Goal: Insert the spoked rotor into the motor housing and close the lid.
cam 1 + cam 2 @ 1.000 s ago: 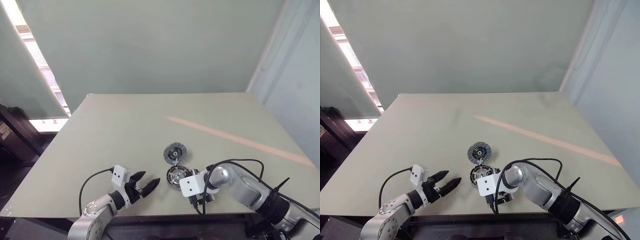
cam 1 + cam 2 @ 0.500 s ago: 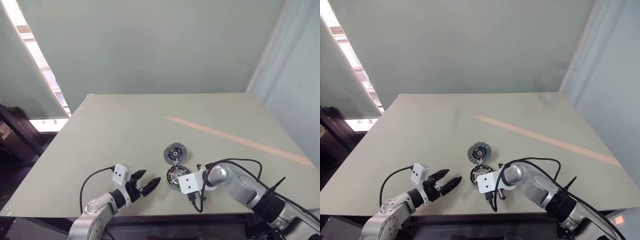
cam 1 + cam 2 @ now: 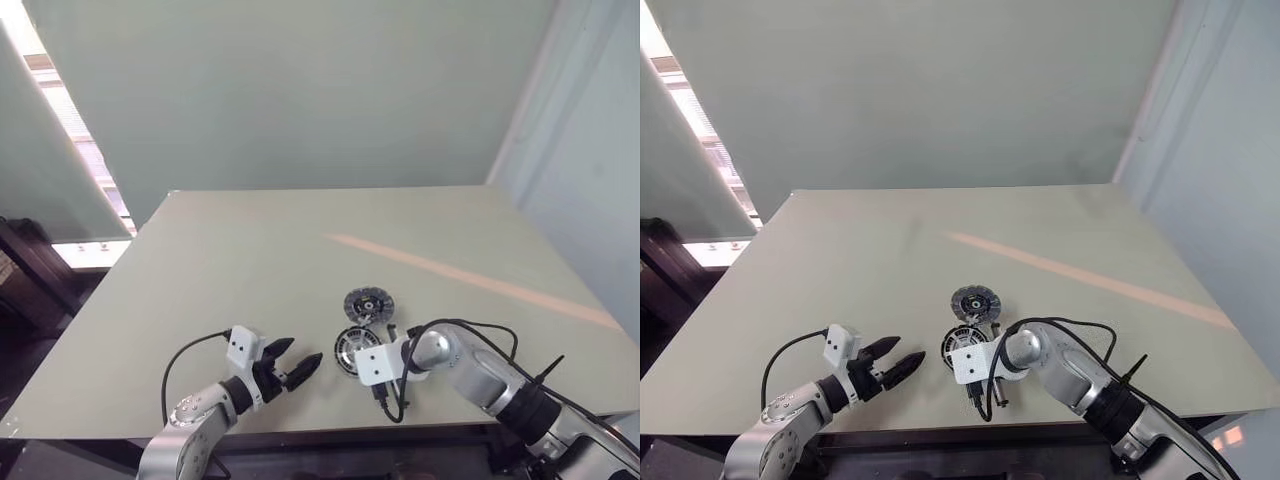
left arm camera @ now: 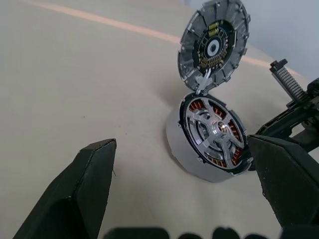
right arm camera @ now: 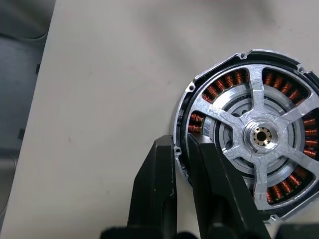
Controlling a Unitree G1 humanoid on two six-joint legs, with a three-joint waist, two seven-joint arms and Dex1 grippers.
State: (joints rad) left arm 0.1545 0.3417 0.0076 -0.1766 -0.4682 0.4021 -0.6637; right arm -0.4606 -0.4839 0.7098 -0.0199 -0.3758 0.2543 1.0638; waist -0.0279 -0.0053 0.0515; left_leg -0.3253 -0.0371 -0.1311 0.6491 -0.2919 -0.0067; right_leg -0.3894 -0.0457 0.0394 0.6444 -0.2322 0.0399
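While parts rest on beige table [image 3: 250,260] | left claw [image 3: 296,366] agape | right claw [image 5: 182,164] pinches motor housing [image 5: 251,137] rim

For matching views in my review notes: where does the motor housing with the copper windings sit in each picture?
Left eye view: motor housing near the table's front edge, just nearer than the lid.
Right eye view: same spot.
Left wrist view: mid-picture, the lid beyond it.
Right wrist view: at the right gripper, which pinches its rim.
Shared landmark: the spoked rotor seated inside.
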